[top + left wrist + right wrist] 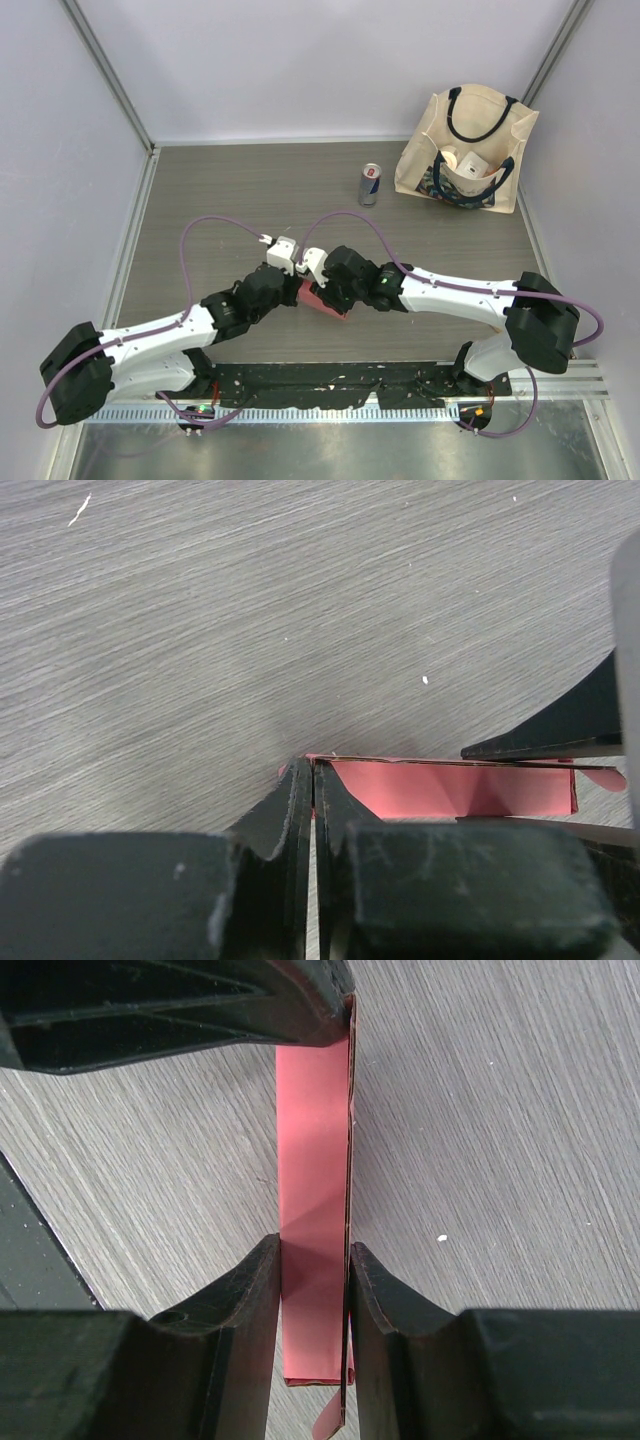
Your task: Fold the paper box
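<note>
Grey wood-grain table (pixel 250 190), upright drink can (pixel 370 184) at back, cream tote bag (pixel 418 160) just beside it

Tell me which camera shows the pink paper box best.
The right wrist view: the paper box runs sharp and lengthwise down the middle of the frame, held in the right gripper. The left wrist view shows a pink face, partly hidden. The top view shows only a small red patch, mostly covered.
</note>
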Robot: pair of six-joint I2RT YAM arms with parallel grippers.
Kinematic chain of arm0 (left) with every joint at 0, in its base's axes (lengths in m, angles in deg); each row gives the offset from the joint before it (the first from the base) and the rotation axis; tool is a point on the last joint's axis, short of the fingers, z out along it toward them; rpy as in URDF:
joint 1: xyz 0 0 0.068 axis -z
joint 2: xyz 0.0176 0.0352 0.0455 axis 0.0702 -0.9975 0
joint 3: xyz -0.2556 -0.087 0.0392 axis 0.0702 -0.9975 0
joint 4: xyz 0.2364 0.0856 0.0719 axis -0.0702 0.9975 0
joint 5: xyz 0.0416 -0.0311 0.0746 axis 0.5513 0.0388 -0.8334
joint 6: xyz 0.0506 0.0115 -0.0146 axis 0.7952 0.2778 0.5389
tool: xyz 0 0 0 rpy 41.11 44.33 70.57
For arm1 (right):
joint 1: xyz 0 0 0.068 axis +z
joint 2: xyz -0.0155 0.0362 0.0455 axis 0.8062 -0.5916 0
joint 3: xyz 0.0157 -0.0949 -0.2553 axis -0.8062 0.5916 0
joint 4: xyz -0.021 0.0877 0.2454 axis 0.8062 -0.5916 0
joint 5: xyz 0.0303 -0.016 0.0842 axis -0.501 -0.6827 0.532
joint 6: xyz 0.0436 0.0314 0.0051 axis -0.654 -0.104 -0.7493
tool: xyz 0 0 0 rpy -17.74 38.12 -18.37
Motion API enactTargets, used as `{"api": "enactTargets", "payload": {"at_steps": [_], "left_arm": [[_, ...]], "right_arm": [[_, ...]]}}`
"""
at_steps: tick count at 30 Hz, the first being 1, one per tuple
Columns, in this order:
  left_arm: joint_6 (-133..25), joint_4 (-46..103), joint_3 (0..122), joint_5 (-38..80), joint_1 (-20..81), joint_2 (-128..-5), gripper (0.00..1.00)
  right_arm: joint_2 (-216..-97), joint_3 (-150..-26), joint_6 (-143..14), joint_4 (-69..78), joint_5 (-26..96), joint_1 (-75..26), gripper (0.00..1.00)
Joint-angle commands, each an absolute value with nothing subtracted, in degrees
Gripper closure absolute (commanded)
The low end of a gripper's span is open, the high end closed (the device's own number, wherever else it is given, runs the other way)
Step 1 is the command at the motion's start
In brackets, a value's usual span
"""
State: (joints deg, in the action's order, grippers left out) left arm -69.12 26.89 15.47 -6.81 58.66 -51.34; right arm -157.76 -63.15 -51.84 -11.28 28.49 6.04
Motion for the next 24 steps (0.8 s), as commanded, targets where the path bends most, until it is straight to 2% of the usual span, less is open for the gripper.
{"api": "enactTargets", "payload": {"at_steps": [1, 4, 7, 8, 10, 11, 13, 14, 15, 21, 24], "left_arm": [[-68.6, 22.5, 16.4, -7.4, 58.6, -51.8, 1.00], [-68.8, 20.8, 14.2, -7.7, 58.7, -51.6, 1.00], [-69.2, 20.6, 12.0, -8.7, 58.6, -50.6, 1.00], [-69.3, 20.6, 11.7, -8.9, 58.7, -49.8, 1.00], [-69.5, 20.6, 11.3, -8.9, 58.8, -49.0, 1.00], [-69.6, 20.8, 11.3, -8.9, 58.7, -48.8, 1.00], [-69.7, 20.8, 11.4, -8.8, 58.7, -48.9, 1.00], [-69.7, 20.8, 11.5, -8.8, 58.8, -49.2, 1.00], [-69.7, 20.7, 11.5, -8.6, 58.8, -49.6, 1.00], [-70.2, 20.7, 11.7, -8.8, 59.4, -49.9, 1.00], [-70.4, 21.3, 11.7, -9.1, 59.6, -49.0, 1.00]], "right_arm": [[-157.9, -64.5, -51.7, -8.6, 29.1, 6.2, 0.92], [-158.5, -64.0, -52.6, -7.0, 29.3, 6.1, 0.91], [-158.7, -63.6, -54.3, -6.0, 26.5, 6.0, 0.82], [-158.5, -63.6, -55.2, -6.1, 24.4, 6.0, 0.70], [-157.3, -64.2, -59.2, -7.4, 24.0, 5.6, 0.57], [-156.6, -64.5, -61.0, -8.8, 23.2, 5.6, 0.47], [-154.4, -65.5, -65.2, -11.3, 20.3, 5.6, 0.39], [-153.5, -66.3, -68.9, -14.7, 19.7, 5.6, 0.28], [-152.4, -66.8, -70.9, -16.6, 16.2, 5.7, 0.26], [-143.1, -67.3, -82.0, -27.2, 14.7, 5.4, 0.26], [-140.6, -65.9, -85.8, -27.5, 16.5, 5.4, 0.33]]}}
